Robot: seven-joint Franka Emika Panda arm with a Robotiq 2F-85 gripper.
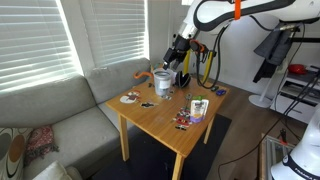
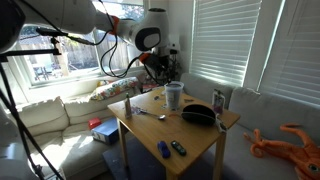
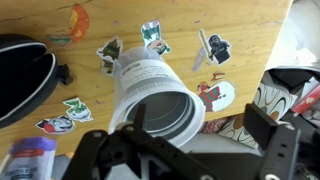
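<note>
While the gripper (image 1: 177, 52) hovers, jaws apart, over the white cup (image 3: 158, 95) by the bench's (image 1: 160, 125) far edge, this looks like an approach, calling for a straight descent

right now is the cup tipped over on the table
No, in an exterior view the cup stands upright on the wooden table, open end up.

The claw (image 3: 180, 155) looks blurred; the black case (image 3: 20, 80) is cut off.
</note>
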